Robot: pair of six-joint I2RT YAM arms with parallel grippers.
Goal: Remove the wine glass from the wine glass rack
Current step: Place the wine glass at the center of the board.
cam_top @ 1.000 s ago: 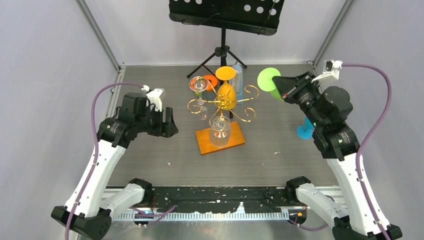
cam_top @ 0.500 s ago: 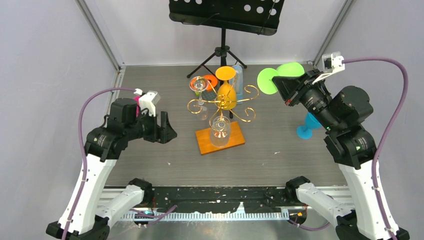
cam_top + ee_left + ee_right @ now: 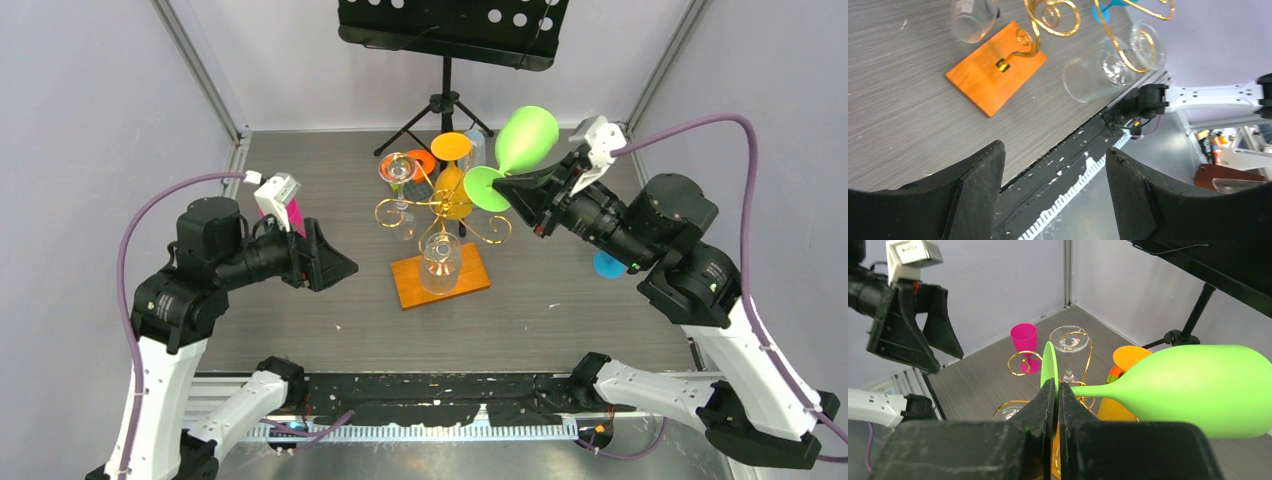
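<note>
My right gripper (image 3: 508, 196) is shut on the flat foot of a green wine glass (image 3: 527, 134) and holds it tilted in the air, bowl up and back, just right of the wine glass rack (image 3: 437, 206). In the right wrist view the gripper (image 3: 1057, 386) pinches the foot's edge and the green wine glass (image 3: 1193, 385) stretches off to the right. The rack's gold arms carry an orange glass (image 3: 453, 186) and two clear glasses (image 3: 398, 170) (image 3: 440, 262) over the orange base (image 3: 462, 284). My left gripper (image 3: 338, 266) hangs open and empty, left of the rack.
A black music stand (image 3: 447, 30) stands behind the rack. A pink glass (image 3: 296, 214) sits behind my left wrist and a blue one (image 3: 606, 264) under my right arm. The left wrist view shows the rack base (image 3: 995, 67) and the table's near edge (image 3: 1063, 145).
My right arm has swung the green glass left, from the right side up close to the rack, and tipped its bowl upward. My left arm has drawn back and risen, jaws slightly wider.
</note>
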